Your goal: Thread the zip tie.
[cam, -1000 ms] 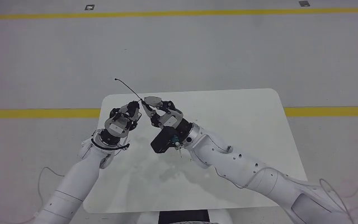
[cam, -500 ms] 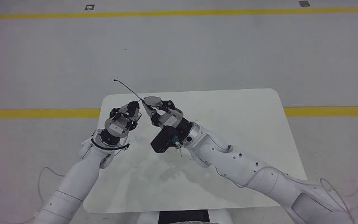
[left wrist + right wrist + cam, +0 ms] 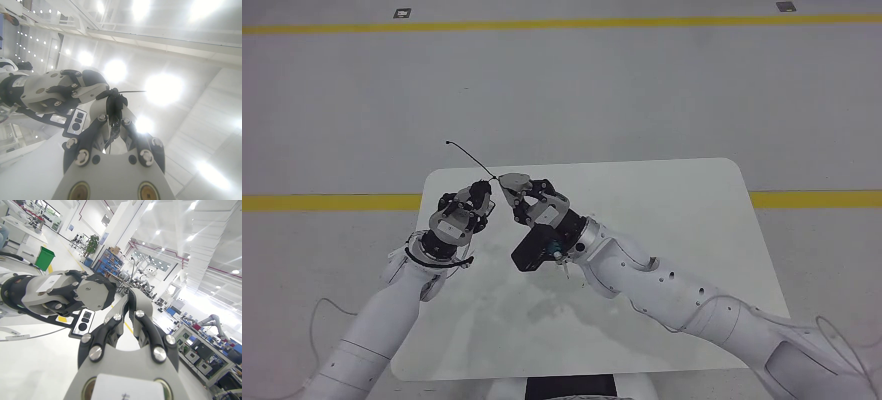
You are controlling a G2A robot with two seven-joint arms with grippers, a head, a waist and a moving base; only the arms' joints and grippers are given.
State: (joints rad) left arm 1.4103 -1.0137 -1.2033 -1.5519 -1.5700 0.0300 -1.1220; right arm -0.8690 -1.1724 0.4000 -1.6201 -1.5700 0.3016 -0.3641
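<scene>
A thin black zip tie is held above the white table's far left part, and its free end slants up and away to the left. My left gripper and right gripper meet tip to tip, and both are shut on the tie. In the left wrist view my left gripper pinches the tie's dark bunched part. The tail sticks out sideways, and the right gripper's fingertip touches the same spot. In the right wrist view my right gripper clamps the strap, which rises past the pads.
The table spreads out bare to the right and toward the near edge. Yellow floor lines run beyond it. A green bin and shelving stand far off in the room.
The tie's free end has stayed at about the same spot. The left gripper stays shut on the tie and the right one has closed from slightly open, both in about the same place.
</scene>
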